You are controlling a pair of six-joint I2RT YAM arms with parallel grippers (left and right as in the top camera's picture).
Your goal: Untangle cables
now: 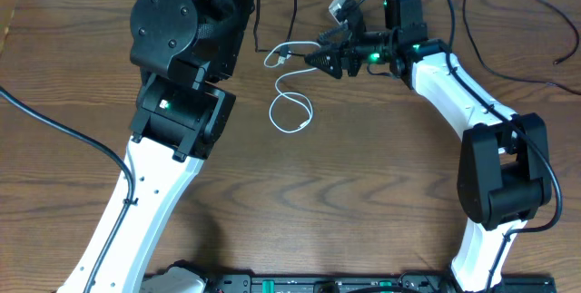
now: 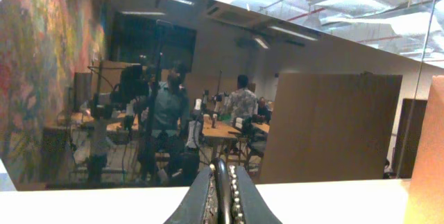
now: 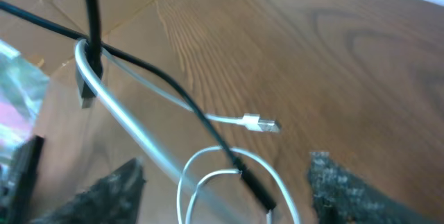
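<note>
We see both cables near the far middle of the wooden table (image 1: 381, 193), just ahead of the right gripper (image 1: 313, 57). The white cable (image 1: 273, 110) lies in a small loop on the wood. One strand climbs from the loop toward the gripper's tips, and a small plug end rests flat nearby. In the right wrist view the black cable (image 3: 159, 78) crosses this loop on a slant. A second black run rises straight up out of the picture. The white strand hooks around that upright run at the crossing, and a dark plug (image 3: 87, 91) hangs just beneath it. The right gripper's fingers (image 3: 118, 189) are spread wide apart and grasp nothing. The white loop and a black plug end lie on the table in the gap between them. The left arm is lifted high over the far left of the table, and its camera looks out into the room. The left gripper (image 2: 220, 191) is clenched, its two fingers pressed together. We cannot tell whether the thin dark line between them is a pinched cord. At the left edge of the right wrist view sits a crinkled, clear and pinkish thing (image 3: 14, 92), too blurred for us to name.
</note>
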